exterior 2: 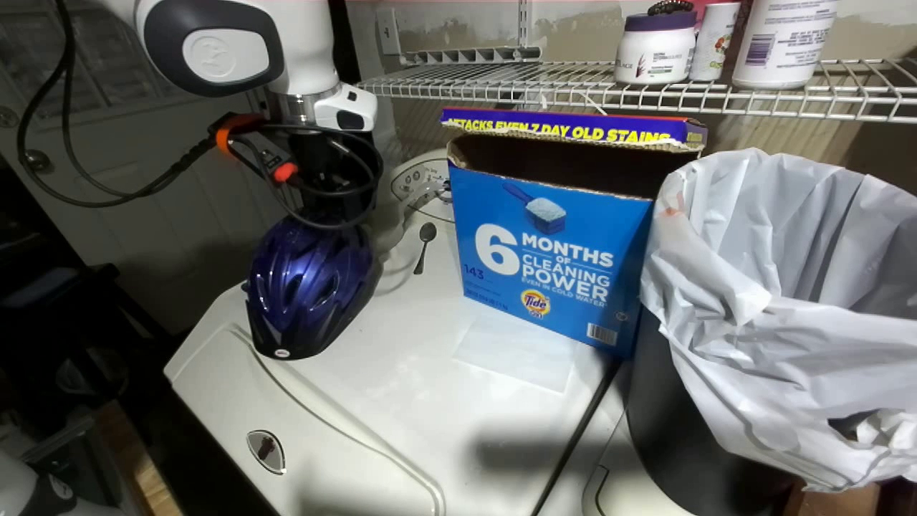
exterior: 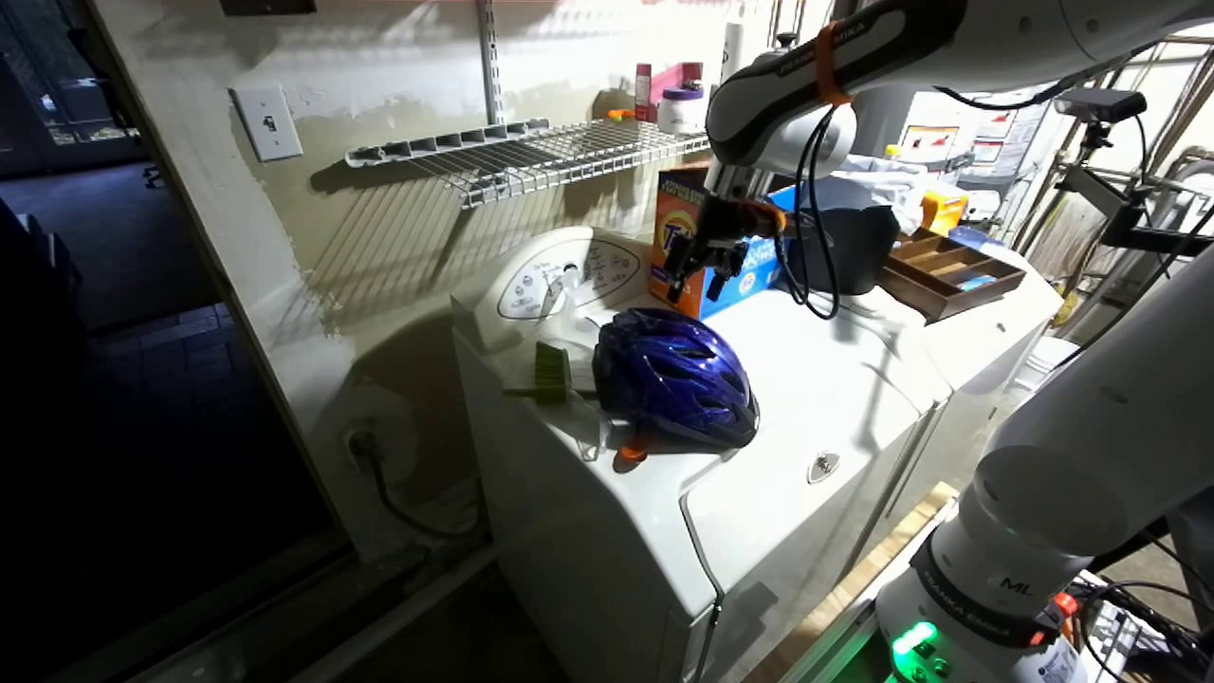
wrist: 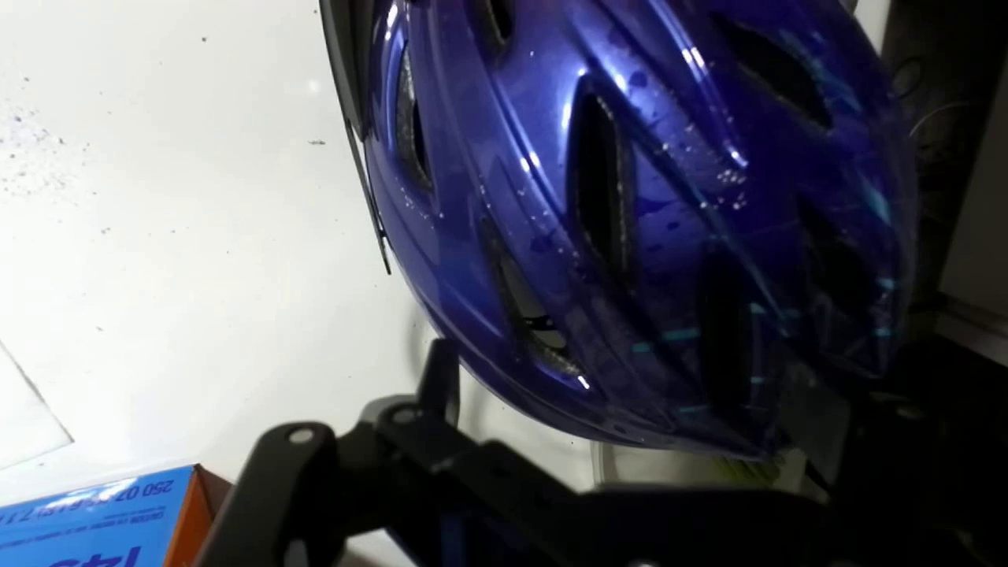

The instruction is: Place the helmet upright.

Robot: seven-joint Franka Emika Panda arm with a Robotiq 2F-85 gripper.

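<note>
The glossy blue helmet (exterior: 675, 378) rests on the white machine top (exterior: 806, 379) with its vented shell facing up. It also stands shell up in an exterior view (exterior 2: 308, 287), with its black visor toward the machine's front edge. The inner padding is hidden. My gripper (exterior: 695, 287) is open and empty, pointing down above the helmet's far side. In the wrist view the fingers of my gripper (wrist: 630, 386) are spread wide, and the helmet (wrist: 630, 197) fills much of the picture beyond them. In an exterior view the fingertips are hidden behind the helmet and cables.
An orange-and-blue box (exterior 2: 551, 251) stands behind the gripper. A bin with a white bag (exterior 2: 716, 344) is beside it. A green brush (exterior: 552, 370) and an orange item (exterior: 630, 455) lie by the helmet. A spoon (exterior 2: 423, 247) lies behind. A wire shelf (exterior: 569, 156) overhangs.
</note>
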